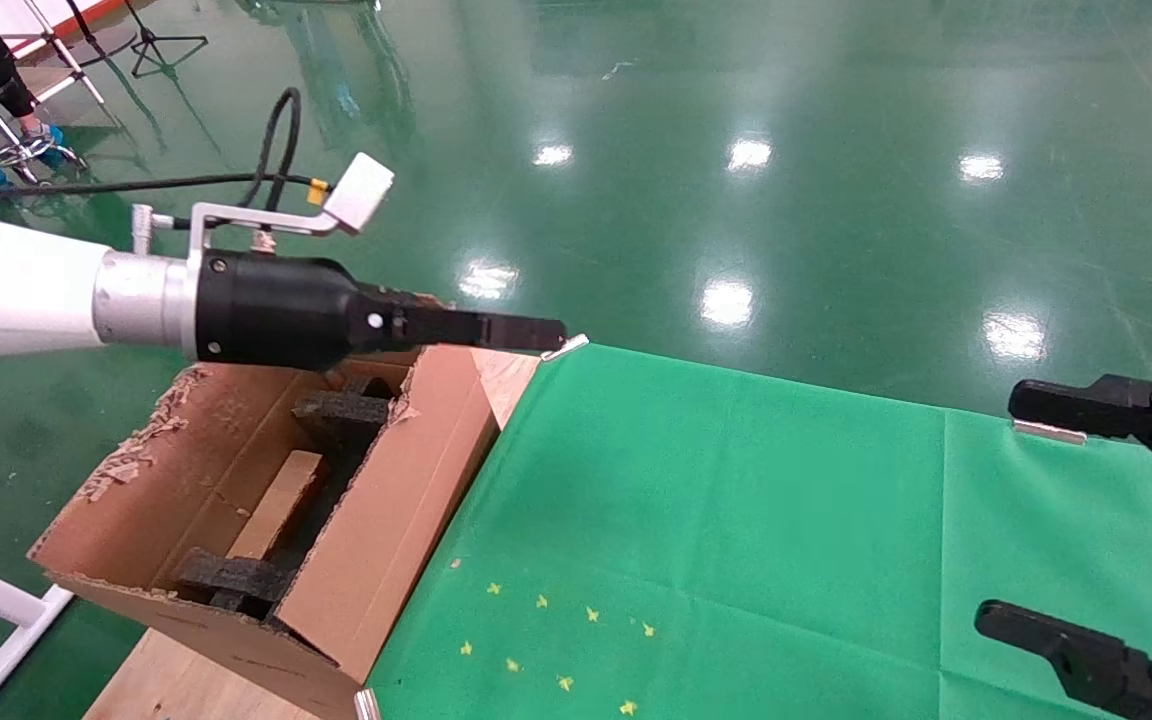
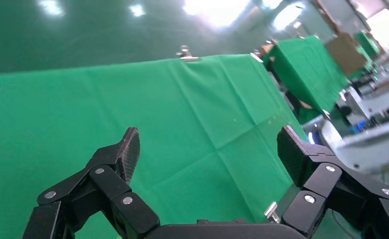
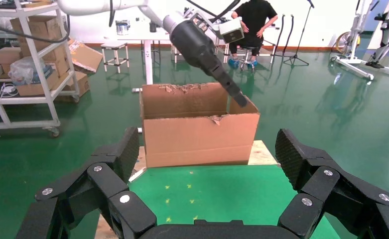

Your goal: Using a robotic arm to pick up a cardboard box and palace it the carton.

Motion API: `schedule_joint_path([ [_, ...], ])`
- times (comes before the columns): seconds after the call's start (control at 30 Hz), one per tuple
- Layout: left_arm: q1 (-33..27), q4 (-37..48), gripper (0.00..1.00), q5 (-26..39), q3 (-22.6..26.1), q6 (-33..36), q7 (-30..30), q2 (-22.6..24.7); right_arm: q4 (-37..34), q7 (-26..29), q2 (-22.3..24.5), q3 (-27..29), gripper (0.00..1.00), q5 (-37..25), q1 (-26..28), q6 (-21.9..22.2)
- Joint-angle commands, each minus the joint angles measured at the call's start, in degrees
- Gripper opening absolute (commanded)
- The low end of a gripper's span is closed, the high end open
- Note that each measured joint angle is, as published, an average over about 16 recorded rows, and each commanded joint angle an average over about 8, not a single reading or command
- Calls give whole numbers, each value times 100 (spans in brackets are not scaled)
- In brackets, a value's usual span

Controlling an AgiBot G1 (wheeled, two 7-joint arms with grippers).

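1. Carton (image 1: 266, 520): at the far left, standing on the bare wooden left end of the table, flaps upright and ragged, black foam pieces (image 1: 236, 580) inside. A pale oblong piece (image 1: 276, 515) lies between the foam. I judge this to be the cardboard box, already in the carton, though I cannot make out tape on it.

2. Left arm, the robotic arm (image 1: 26, 285) at work: it reaches across above the carton's far rim, the left gripper (image 2: 207, 154) pointing toward the table's far left corner. The left wrist view shows its jaws wide apart with nothing between them, only green cloth beyond. Risk, as I judge it: the fingers sit close to the carton's upright flap, so a low or careless swing could catch the flap and drag or tip the carton.

3. Table (image 1: 736, 520): green cloth, bare but for small yellow marks (image 1: 546, 640) near the front. I see no further box on it to fetch.

4. Right gripper (image 3: 207, 159): parked at the table's right edge, jaws wide and empty, facing the carton. Risk: little while it keeps to that side. A crossing move by the left arm would bring the two nearer.
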Motion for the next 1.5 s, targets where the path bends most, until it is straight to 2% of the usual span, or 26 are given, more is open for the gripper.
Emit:
schedule_joint_path([
  [0.03, 198, -247, 100, -43, -212, -10, 152, -27, 0, 0, 0, 0, 100, 0, 0, 0],
  [1.07, 3421, -4257, 100, -744, -3658, -164, 2626, -468, 0, 0, 0, -1, 100, 0, 0, 0],
  [1.3, 3912, -4860, 100, -851, -4174, -180, 2967, -532, -1, -1, 1, 0, 100, 1, -1, 1],
  [1.5, 3976, -4930, 100, -876, -4239, -185, 2988, -544, -1, -1, 1, 0, 100, 2, -1, 2],
])
